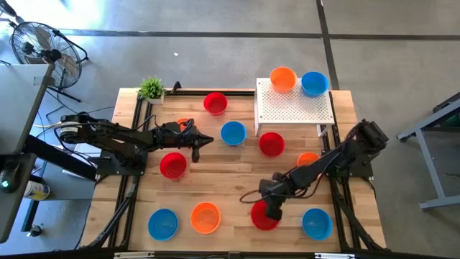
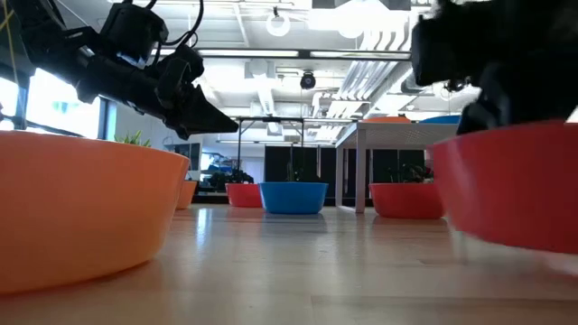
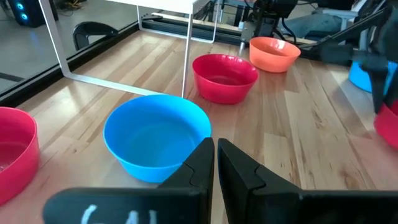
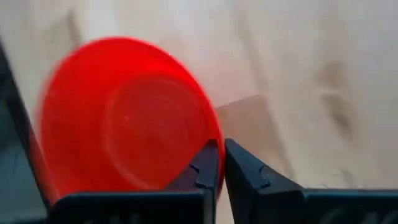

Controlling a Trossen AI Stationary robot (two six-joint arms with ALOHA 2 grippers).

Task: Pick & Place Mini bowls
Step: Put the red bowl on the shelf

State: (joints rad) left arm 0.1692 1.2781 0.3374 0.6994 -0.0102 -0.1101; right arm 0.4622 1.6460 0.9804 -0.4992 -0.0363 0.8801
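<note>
- Right claw (image 1: 269,210) is down at the front of the bench (image 1: 230,180), fingers pinched together on the rim of a red bowl (image 1: 263,218). The right wrist view shows the thin wall caught between the two tips.
- In the low view that red bowl (image 2: 515,185) looks tilted, its near edge seemingly off the wood. I'd call this a lift under way.
- Left claw (image 1: 199,140) hangs over the middle, fingers together, nothing held, just beside a blue bowl (image 1: 233,133).
- More bowls are scattered about, and an orange bowl (image 1: 282,78) and another blue bowl (image 1: 314,83) already sit on the white stand (image 1: 295,104).
- Risk one: a rim pinch on glossy plastic is thin. The bowl could swing or slip out as the arm moves.
- Risk two: the front blue bowl (image 1: 316,222) sits near, so a low carry might clip it.
- Risk three: the way to the stand passes other bowls near it. Height would be needed.
</note>
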